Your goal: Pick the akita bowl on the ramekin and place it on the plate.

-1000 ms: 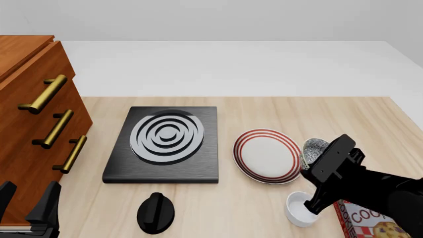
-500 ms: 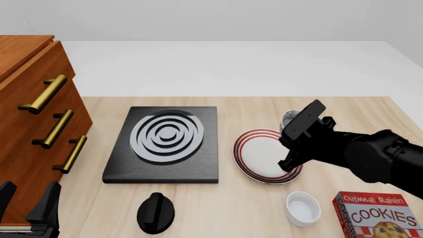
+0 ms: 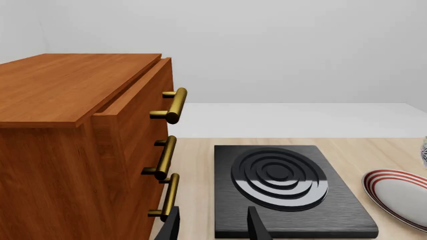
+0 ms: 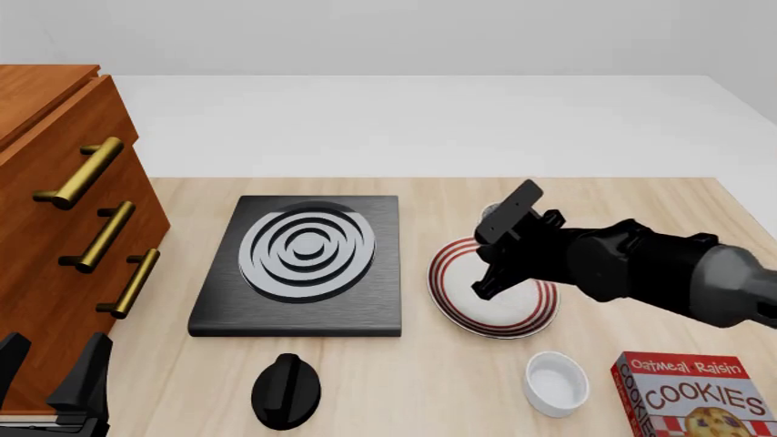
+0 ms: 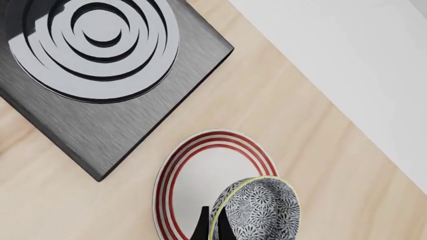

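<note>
The akita bowl (image 5: 259, 209), speckled black and white with a pale rim, hangs tilted over the red-ringed plate (image 5: 200, 172), and my right gripper (image 5: 213, 231) is shut on its rim. From the front only a grey sliver of the bowl (image 4: 493, 215) shows behind the right gripper (image 4: 486, 282), which hovers above the plate (image 4: 453, 300). The white ramekin (image 4: 556, 382) stands empty near the table's front edge, right of the plate. My left gripper (image 4: 49, 378) is open at the lower left, beside the cabinet, and its fingers (image 3: 257, 227) hold nothing.
A black square stove (image 4: 309, 264) with silver rings lies left of the plate. A black knob (image 4: 287, 390) sits in front of it. A wooden drawer cabinet (image 4: 61, 209) with brass handles fills the left side. A cookies box (image 4: 692, 401) lies at the front right corner.
My right arm has lifted away from the ramekin and carried the bowl to the left and farther back, until it hangs over the plate. The left arm stayed still.
</note>
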### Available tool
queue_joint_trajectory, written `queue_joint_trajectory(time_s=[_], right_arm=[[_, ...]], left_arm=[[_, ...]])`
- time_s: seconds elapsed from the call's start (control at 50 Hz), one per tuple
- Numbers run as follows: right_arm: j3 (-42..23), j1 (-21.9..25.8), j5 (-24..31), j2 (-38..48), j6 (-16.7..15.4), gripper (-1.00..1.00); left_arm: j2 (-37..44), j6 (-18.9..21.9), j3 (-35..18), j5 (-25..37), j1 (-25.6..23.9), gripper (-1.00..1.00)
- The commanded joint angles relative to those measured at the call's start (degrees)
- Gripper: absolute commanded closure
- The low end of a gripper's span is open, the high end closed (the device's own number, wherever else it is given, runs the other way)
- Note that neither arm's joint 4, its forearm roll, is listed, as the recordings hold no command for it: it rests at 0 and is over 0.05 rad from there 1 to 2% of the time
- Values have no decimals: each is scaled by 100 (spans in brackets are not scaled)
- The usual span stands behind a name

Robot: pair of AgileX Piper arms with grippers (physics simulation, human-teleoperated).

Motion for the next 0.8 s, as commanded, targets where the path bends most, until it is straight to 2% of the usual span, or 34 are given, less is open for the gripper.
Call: queue_joint_trajectory(time_s=[0.02,0.06,0.22,0.8], right_arm=[[-280,26,-94,489,-18,100],[-269,18,-147,587,-127,100],[-396,-40,-209,854,-150,100],[-129,68,-530,1180,36,100]], left_arm=[[1,1,0,0,0,-100],[0,1,0,0,0,-100],[1,0,0,0,0,-100],[0,0,0,0,-1,-100]])
